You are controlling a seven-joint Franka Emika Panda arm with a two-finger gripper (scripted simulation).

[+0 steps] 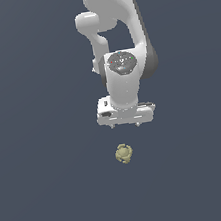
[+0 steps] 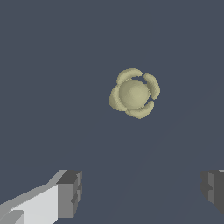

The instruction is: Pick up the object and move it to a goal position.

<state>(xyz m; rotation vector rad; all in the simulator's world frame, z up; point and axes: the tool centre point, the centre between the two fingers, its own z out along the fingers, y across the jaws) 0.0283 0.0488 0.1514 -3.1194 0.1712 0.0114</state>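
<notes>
The object [image 1: 124, 153] is a small olive-yellow lump with knobbly bumps around a round middle. It lies on the dark grey floor in the exterior view, below the white arm. It also shows in the wrist view [image 2: 134, 93], alone on the floor. My gripper [image 1: 125, 124] hangs above the floor, a little behind the object and apart from it. In the wrist view the gripper [image 2: 142, 190] is open and empty, with one grey fingertip [image 2: 70, 194] and the other fingertip [image 2: 214, 190] wide apart. The object lies outside the gap between them.
The floor [image 1: 45, 194] is a plain dark grey-blue surface. The white arm [image 1: 119, 40] rises toward the top of the exterior view. Nothing else shows.
</notes>
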